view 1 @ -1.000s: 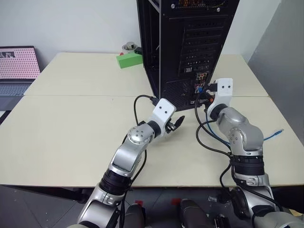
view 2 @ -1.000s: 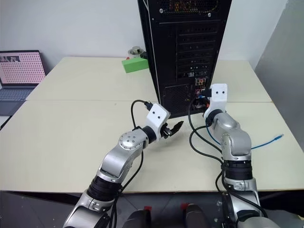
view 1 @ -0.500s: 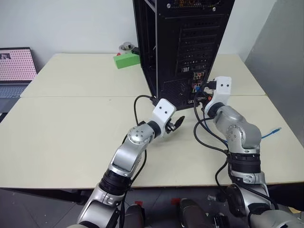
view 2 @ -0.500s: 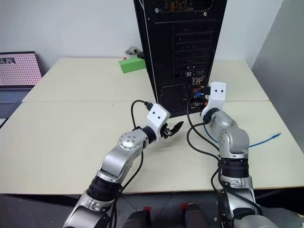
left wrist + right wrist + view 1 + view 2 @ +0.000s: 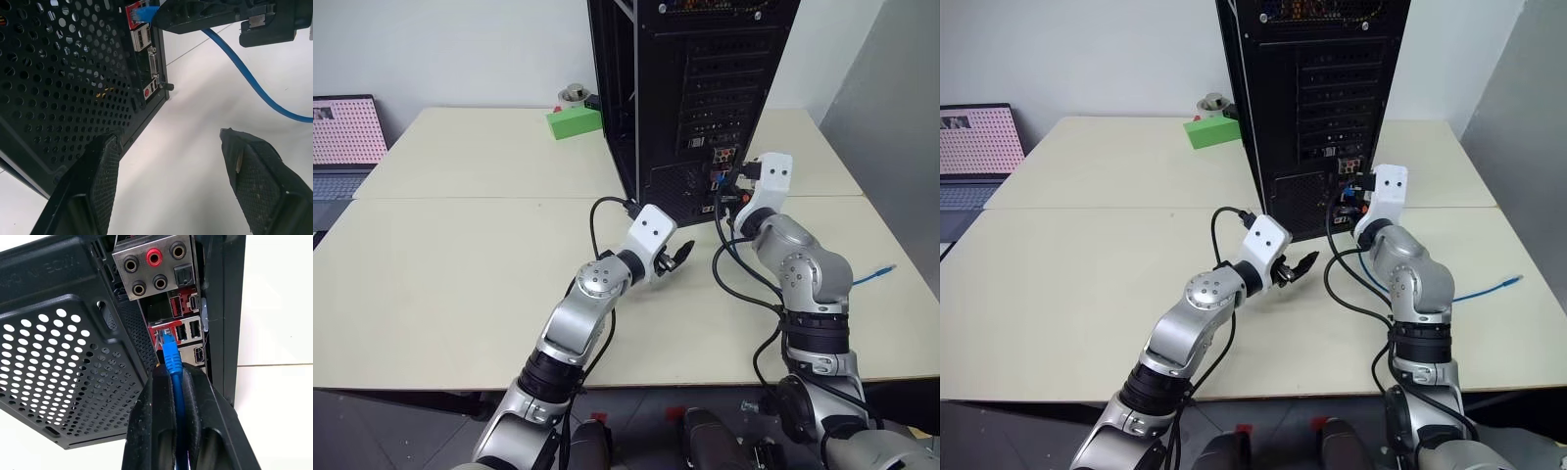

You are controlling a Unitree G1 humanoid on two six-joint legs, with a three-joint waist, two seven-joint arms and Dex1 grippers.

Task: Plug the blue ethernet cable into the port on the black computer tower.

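No lettering, brand, number or sign can be read anywhere. The black computer tower [image 5: 63, 382] carries a faint embossed mark on its rear panel — too indistinct to make out — and the laptop screen [image 5: 342, 129] shows only a dotted pattern and a small dark-grey patch.

Computer tower [image 5: 690, 98] at upper centre on table [image 5: 450, 274], laptop [image 5: 342, 142] at left edge, box [image 5: 573, 122] just left of tower, cable [image 5: 876, 277] trailing at right.
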